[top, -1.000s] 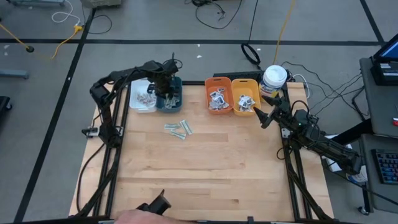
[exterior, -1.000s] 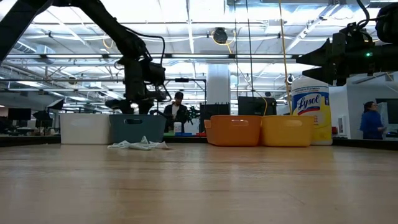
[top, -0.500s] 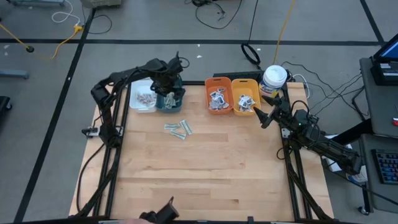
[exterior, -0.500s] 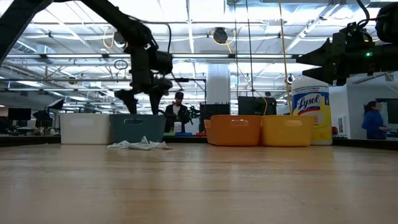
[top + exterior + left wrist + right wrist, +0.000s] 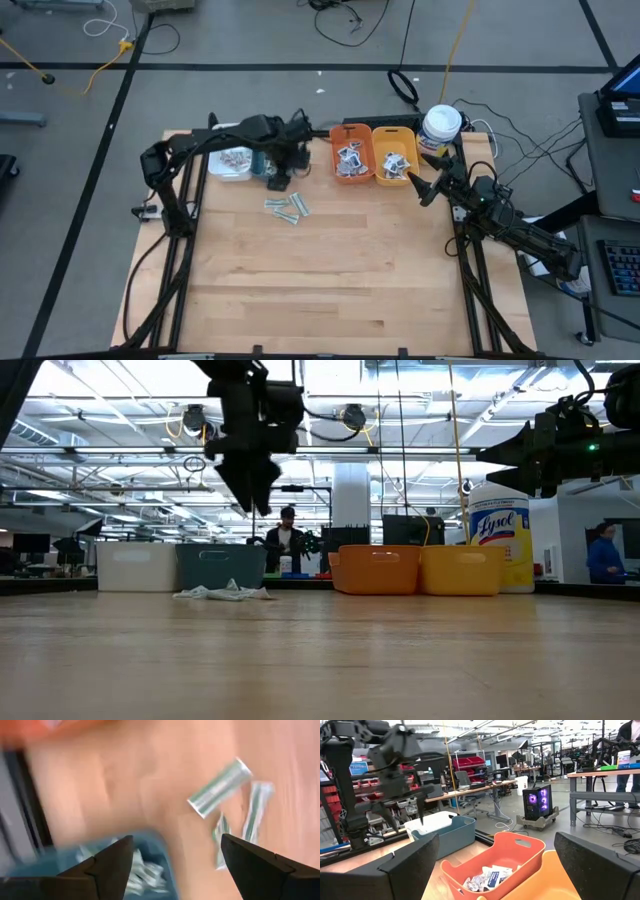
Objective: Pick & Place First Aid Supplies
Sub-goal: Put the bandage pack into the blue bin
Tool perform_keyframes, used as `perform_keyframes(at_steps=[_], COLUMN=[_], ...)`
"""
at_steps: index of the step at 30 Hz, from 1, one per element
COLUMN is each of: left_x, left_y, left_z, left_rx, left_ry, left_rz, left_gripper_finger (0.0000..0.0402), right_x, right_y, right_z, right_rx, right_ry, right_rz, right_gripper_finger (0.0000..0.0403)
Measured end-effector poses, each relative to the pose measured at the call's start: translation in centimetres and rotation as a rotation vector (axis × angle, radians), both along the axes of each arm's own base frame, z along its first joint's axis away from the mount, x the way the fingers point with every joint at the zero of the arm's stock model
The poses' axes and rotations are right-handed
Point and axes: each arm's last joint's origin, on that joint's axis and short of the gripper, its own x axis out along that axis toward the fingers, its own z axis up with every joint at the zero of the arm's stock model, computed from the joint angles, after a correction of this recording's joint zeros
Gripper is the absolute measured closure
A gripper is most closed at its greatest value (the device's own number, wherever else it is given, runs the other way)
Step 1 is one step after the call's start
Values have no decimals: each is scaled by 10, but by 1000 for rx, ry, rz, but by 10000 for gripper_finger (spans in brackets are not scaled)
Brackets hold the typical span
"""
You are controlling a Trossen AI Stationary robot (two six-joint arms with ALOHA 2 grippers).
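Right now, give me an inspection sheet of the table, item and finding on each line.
Surface: wooden table, mostly bare at the near half.
Job's things: green strips loose on the wood; packets in the white bin, teal bin, orange bin and yellow bin.
Clutter: wipes canister at the far right corner.
Claws: left claw open, above the table by the teal bin, nothing in it; right claw open, beside the yellow bin, idle.
Cables: coils and leads on the floor beyond the table and at the right edge.
Surroundings: open workshop; people far behind in the low view.
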Motion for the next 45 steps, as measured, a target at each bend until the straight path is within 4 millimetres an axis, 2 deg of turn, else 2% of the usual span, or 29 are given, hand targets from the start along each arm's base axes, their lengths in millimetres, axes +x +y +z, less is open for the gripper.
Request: perform_keyframes(at_steps=[6, 8, 10, 21, 29, 39, 45], left_x=[13, 19, 23, 47, 57, 56, 54], left_y=[-29, -38, -43, -46, -45, -49, -53], left_z=[0, -3, -11, -59, -99, -128, -131], left_rx=[128, 145, 128, -22, -139, -141, -122], left_ry=[14, 17, 24, 39, 89, 99, 93], left_rz=[-608, -756, -830, -836, -833, -867, -873], left_gripper_finger=[116, 120, 125, 132, 148, 165, 219], right_x=[0, 0, 0, 0, 0, 0, 0], right_y=[0, 0, 0, 0, 0, 0, 0], right_z=[0, 0, 0, 0, 0, 0, 0], right_rx=[0, 0, 0, 0, 0, 0, 0], right_ry=[0, 0, 0, 0, 0, 0, 0], right_rz=[0, 0, 0, 0, 0, 0, 0], right_gripper_finger=[11, 11, 11, 11, 11, 11, 11])
